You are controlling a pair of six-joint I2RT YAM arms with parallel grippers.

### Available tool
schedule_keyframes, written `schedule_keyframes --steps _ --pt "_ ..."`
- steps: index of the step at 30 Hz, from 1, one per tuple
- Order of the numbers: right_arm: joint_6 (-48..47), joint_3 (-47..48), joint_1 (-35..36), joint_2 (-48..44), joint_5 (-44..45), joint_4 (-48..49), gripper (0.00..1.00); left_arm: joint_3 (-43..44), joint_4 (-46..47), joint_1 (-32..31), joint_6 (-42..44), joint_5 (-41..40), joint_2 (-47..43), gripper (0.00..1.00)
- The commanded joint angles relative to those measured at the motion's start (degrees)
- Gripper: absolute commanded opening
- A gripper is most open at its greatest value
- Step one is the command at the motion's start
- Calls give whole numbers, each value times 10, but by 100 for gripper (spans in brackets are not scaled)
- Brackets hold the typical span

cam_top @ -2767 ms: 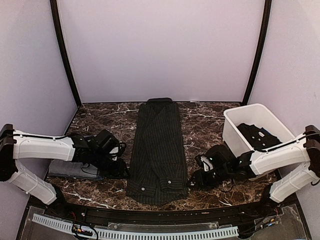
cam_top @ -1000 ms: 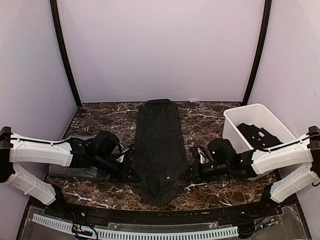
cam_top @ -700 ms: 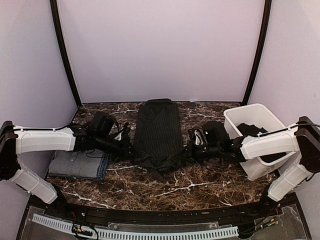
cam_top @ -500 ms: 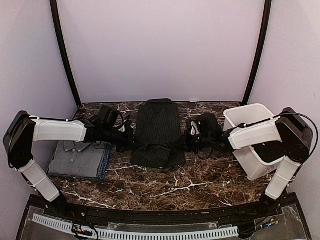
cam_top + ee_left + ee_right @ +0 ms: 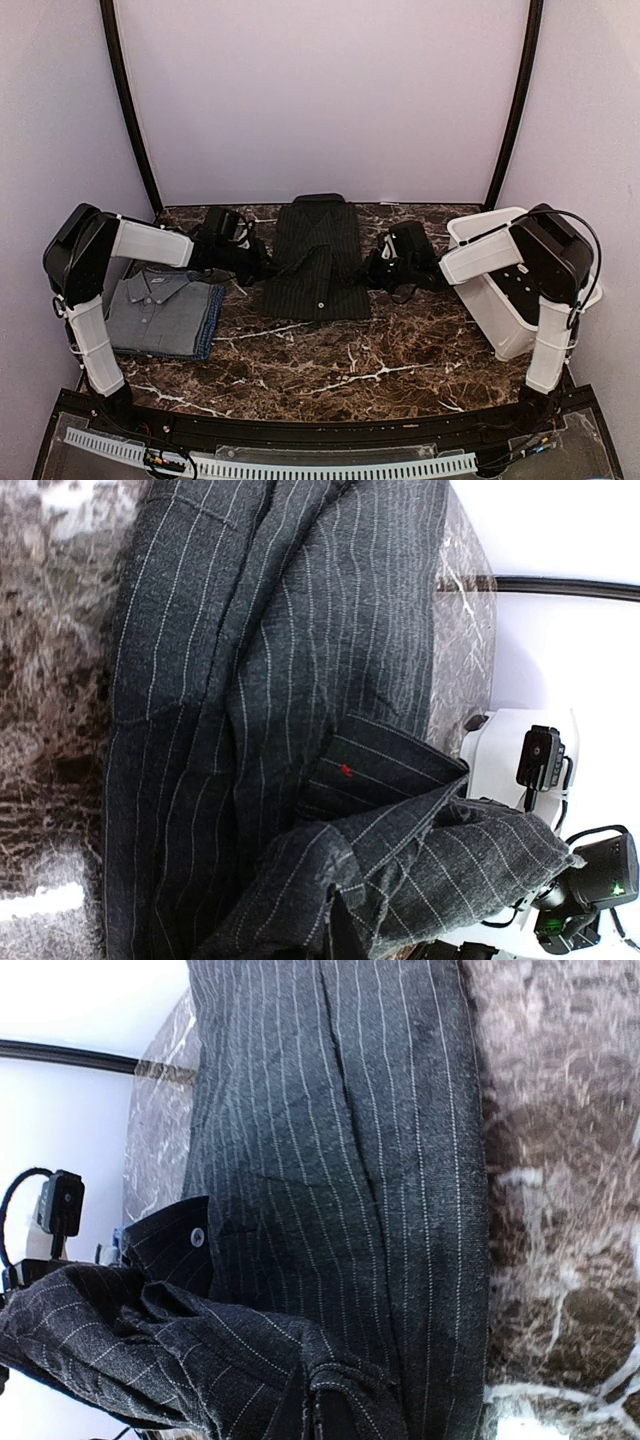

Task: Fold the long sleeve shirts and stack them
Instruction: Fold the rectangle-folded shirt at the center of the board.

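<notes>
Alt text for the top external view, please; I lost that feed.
Both arms reach over a marble table, the left gripper and right gripper each shut on a side of the pinstriped shirt, its near half doubled back over the far half. A folded grey shirt lies at left; a white tub stands at right.

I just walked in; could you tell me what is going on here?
Both arms are folding the pinstriped shirt in half: the left fingers and right fingers, shut on its near end, hold it doubled over the far half. A folded grey shirt lies at the left, a white tub at the right.
</notes>
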Motion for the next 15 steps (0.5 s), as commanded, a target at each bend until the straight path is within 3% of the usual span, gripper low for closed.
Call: schedule_keyframes --steps 1,11,15 --pt "-2 23 -15 -11 13 36 0 23 15 9 -2 -7 -11 0" --pt "-8 68 -39 26 6 38 0 55 27 29 -6 -4 13 0" --pt "-12 95 -40 58 0 29 0 94 21 32 11 8 71 0"
